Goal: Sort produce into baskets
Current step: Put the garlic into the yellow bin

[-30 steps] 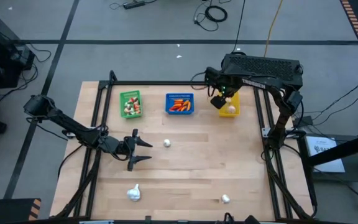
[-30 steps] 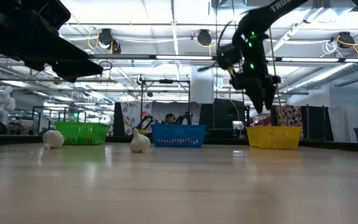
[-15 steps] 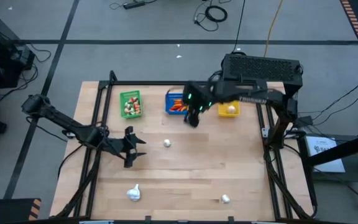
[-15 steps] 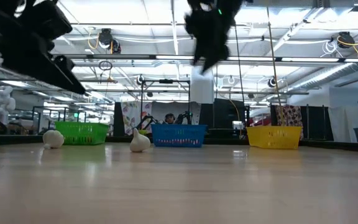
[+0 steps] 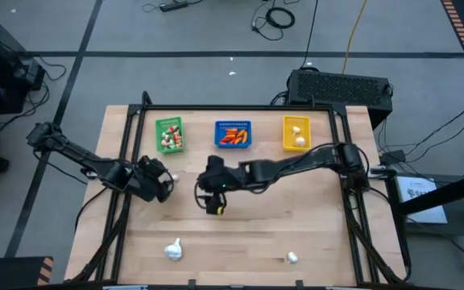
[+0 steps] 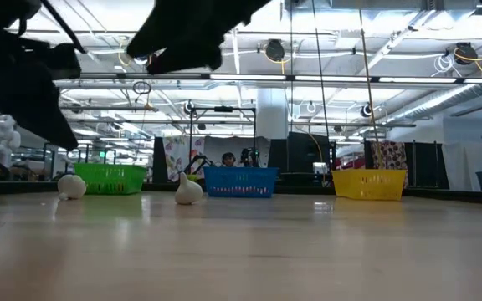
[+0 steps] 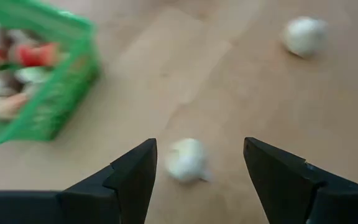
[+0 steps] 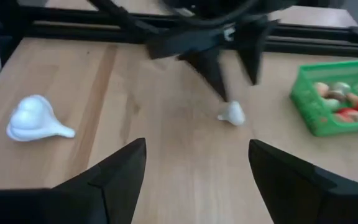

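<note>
Three baskets stand in a row at the table's far side: green (image 5: 168, 122), blue (image 5: 233, 123) and yellow (image 5: 296, 120), each with produce in it. My left gripper (image 5: 161, 181) is open at the middle left. A small white bulb (image 7: 185, 158) lies on the table between its fingers, with a gap on both sides; the right wrist view shows this bulb (image 8: 232, 114) by those fingertips. My right gripper (image 5: 213, 201) is open over the table's middle, slanting down toward the left arm. A large stemmed bulb (image 5: 173, 250) and a small bulb (image 5: 292, 258) lie near the front edge.
Black frame rails (image 5: 127, 161) run along the table's left, far and right sides. A large black box (image 5: 341, 84) sits beyond the far right corner. The left wrist view shows the green basket (image 7: 36, 81) and another bulb (image 7: 303, 34). Bare wood spreads at the near right.
My right gripper has swung from above the yellow basket, past the blue basket, toward the table's left and near side, and now hangs over the middle, tipped up from pointing down to a slant. My left gripper has rolled and tipped, drawing back slightly toward the left edge.
</note>
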Controlling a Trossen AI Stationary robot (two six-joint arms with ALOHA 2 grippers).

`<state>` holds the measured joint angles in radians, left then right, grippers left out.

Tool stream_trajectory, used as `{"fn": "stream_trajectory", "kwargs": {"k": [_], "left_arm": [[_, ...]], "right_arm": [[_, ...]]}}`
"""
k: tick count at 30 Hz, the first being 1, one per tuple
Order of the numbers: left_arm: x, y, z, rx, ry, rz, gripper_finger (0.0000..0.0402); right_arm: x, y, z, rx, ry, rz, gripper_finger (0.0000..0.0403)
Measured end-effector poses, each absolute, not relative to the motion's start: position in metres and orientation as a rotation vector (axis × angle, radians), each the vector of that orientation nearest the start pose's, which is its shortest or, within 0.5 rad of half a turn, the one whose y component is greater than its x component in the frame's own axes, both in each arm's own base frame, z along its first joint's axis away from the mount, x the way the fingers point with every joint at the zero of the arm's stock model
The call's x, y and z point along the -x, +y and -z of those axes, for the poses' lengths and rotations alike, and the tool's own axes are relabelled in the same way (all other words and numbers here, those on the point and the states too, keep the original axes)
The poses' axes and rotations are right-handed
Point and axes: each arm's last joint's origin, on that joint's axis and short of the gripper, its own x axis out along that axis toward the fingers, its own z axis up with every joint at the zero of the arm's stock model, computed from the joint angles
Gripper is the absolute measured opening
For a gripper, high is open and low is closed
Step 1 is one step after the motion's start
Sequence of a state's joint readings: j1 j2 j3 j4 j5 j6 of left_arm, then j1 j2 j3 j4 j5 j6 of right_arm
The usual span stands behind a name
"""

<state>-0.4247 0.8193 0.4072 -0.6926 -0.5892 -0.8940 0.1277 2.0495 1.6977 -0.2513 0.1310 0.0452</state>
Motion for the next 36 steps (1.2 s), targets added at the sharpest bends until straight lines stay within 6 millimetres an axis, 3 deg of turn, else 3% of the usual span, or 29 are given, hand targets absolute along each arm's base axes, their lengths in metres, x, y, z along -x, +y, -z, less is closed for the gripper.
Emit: {"fn": "stream_trajectory", "kwargs": {"k": [4,10,17,36], "left_arm": [[-0.121,-0.032,-0.168,0.266,0.803,-0.668,0.0248],[-0.126,-0.03,-0.164,0.279,0.827,-0.681,0.0248],[-0.136,-0.035,-0.159,0.269,0.852,-0.632,0.0248],[-0.152,-0.03,-0.136,0.264,1.001,-0.671,0.0248]], "right_arm": [[-0.479,0.06,-0.23,0.051,0.615,0.006,0.0266],[-0.486,0.047,-0.201,0.045,0.689,0.034,0.0258],[-0.49,0.036,-0.201,-0.032,0.667,0.017,0.0256],[-0.489,0.038,-0.202,-0.047,0.668,-0.003,0.0256]]}}
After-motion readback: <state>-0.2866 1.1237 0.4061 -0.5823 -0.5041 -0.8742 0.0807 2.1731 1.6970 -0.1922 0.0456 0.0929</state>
